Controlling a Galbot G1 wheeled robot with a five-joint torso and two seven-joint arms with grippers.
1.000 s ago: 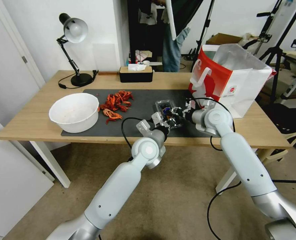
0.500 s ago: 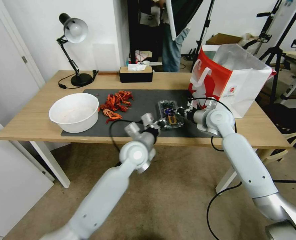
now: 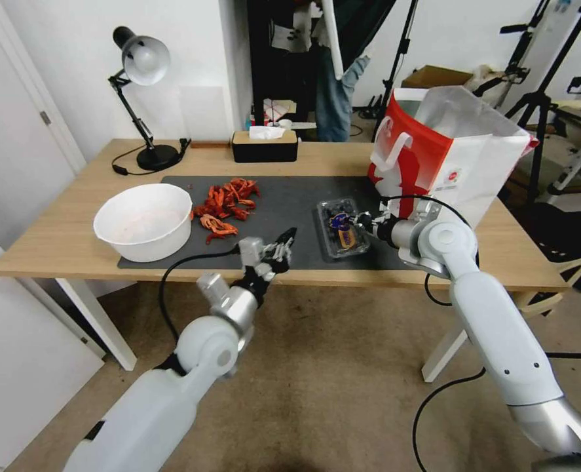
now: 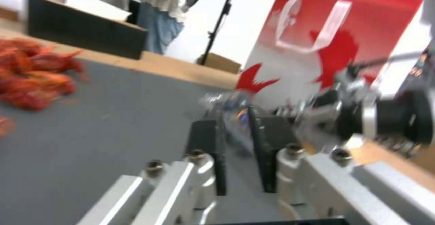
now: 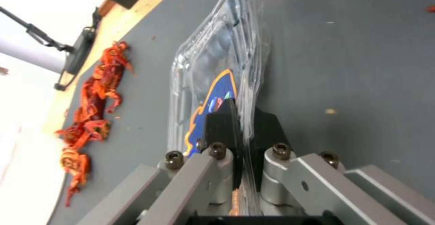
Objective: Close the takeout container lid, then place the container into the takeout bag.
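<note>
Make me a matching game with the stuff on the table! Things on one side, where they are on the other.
Things:
1. takeout container
2. white bowl
3. takeout bag
4. desk lamp

Places:
A. far left corner of the table
B. on the dark mat, pinched at its edge by the right tool
C. standing upright at the table's right end
D. left end of the mat

Pairs: 1-B, 2-D, 3-C, 4-A

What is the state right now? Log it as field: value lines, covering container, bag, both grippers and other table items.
takeout container: lid down, lying on the grey mat
takeout bag: upright, open, beside the container on the robot's right
right gripper: shut on the container's edge
left gripper: open, holding nothing, near the mat's front edge
white bowl: on the mat's left end
red scraps: piled between bowl and container
</note>
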